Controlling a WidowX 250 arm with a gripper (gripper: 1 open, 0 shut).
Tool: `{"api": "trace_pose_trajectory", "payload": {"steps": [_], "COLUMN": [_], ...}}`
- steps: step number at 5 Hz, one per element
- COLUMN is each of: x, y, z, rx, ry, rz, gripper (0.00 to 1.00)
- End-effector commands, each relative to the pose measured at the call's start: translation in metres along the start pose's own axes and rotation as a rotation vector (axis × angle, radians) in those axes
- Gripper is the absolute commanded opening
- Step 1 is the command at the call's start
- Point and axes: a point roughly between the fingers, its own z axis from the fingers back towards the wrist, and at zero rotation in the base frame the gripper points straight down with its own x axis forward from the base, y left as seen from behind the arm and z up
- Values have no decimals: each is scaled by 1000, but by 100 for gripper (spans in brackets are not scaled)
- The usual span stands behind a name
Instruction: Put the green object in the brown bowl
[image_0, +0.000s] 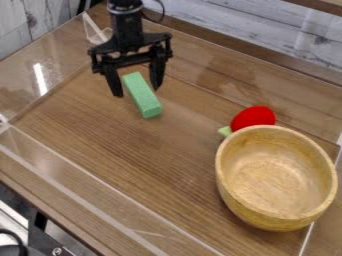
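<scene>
The green object (144, 97) is a light-green bar lying flat on the wooden table, left of centre. My gripper (135, 82) hangs pointing down over the bar's far end, jaws open wide with one finger on each side of it. Nothing is held. The brown bowl (277, 177) is a large round wooden bowl at the lower right, with nothing in it.
A red round toy (253, 119) with a small green stem lies just behind the bowl's far rim. Clear acrylic walls (80, 200) fence the table's edges, and a clear bracket (99, 33) stands at the back left.
</scene>
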Motion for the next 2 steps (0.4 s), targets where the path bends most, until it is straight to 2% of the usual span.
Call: {"api": "trace_pose_trajectory", "payload": {"steps": [1,2], "x": [-2,2], "y": [-4,-9], "z": [7,0], "rx": [-38,-50], "ry": [-54,-57], "rz": [86,92], "gripper": [100,100]}}
